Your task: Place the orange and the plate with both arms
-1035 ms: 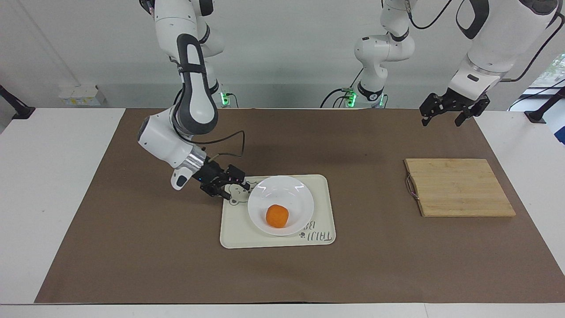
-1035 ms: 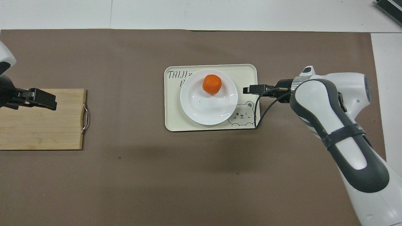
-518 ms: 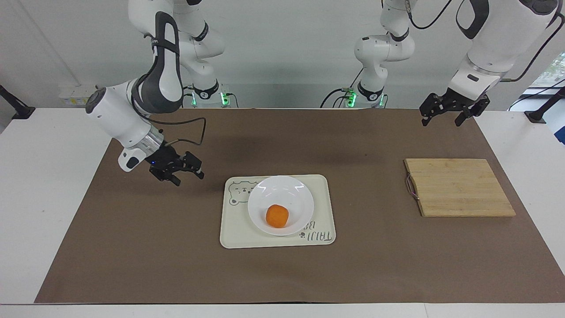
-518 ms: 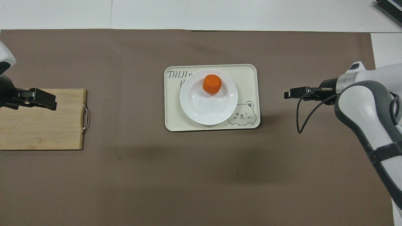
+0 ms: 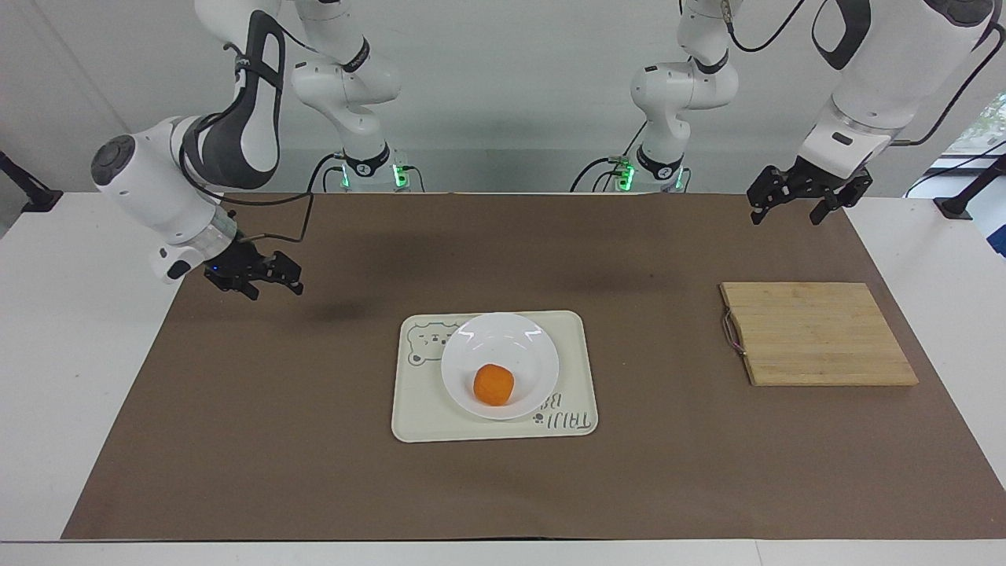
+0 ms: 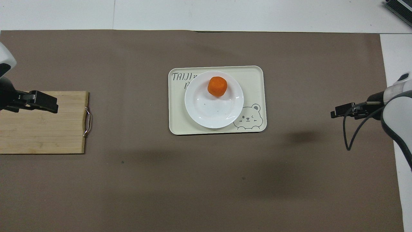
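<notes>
Now, orange [image 5: 493, 384] in plate [image 5: 520, 339], plate on tray [image 5: 572, 331].

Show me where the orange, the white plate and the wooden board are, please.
orange [image 5: 493, 384], facing view: middle of the fruit's skin.
plate [image 5: 503, 338], facing view: bare white inner surface, nearer the robots than the fruit.
wooden board [image 5: 817, 334], facing view: middle of its top face.

right end effector [image 5: 277, 277] pulls back from the bear tray's [image 5: 574, 330] edge, rising away, now over bare brown mat [image 5: 236, 409] toward the right arm's end of the worktop.
</notes>
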`<state>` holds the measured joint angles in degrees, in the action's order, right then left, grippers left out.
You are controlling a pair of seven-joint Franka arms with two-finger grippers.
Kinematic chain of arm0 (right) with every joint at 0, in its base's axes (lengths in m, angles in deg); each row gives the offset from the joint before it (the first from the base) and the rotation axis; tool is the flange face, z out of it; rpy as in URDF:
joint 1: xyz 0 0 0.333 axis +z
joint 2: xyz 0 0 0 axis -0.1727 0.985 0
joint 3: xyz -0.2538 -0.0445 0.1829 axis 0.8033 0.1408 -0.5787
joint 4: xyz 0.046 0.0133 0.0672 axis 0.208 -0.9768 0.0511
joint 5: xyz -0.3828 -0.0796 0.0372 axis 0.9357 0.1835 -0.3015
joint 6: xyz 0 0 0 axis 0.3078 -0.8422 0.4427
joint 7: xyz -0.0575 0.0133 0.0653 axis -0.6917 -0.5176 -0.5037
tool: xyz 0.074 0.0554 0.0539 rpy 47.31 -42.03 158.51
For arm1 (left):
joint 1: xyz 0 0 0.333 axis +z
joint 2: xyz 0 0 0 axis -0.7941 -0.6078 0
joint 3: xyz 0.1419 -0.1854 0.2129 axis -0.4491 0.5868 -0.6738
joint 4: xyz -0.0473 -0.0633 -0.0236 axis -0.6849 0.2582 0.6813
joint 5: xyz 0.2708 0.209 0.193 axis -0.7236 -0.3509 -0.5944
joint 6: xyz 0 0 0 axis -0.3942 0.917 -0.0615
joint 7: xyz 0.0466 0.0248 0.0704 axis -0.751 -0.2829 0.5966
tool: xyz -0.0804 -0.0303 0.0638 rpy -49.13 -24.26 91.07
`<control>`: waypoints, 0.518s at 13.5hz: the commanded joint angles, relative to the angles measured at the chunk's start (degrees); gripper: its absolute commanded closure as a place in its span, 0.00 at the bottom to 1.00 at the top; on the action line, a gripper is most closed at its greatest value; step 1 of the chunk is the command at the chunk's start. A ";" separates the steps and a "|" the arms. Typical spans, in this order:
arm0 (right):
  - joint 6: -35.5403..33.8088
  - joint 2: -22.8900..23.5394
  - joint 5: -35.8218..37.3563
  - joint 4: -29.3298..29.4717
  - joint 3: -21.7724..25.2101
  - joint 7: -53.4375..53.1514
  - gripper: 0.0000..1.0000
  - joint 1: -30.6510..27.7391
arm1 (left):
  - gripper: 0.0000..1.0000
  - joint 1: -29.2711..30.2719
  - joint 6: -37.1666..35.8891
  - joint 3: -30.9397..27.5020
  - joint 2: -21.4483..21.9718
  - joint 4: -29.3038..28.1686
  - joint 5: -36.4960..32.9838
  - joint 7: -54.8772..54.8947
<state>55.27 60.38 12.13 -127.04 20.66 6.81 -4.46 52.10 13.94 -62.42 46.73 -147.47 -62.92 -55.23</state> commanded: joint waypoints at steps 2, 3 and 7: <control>-6.15 -5.91 8.59 3.01 -0.55 -2.78 0.00 0.14 | 0.00 0.65 -1.41 0.55 -0.77 1.67 -0.60 0.50; -9.65 -6.96 9.91 5.29 -0.72 -4.44 0.00 0.49 | 0.00 0.73 -1.41 0.55 -0.77 1.67 -0.60 0.50; -22.06 -7.41 10.89 15.66 -1.52 -9.55 0.00 2.42 | 0.00 0.65 -1.41 0.55 -0.77 1.67 -0.60 0.50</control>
<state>37.50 51.97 21.49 -116.46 19.42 -0.14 -3.15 52.10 13.94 -62.42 46.73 -147.47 -62.92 -55.23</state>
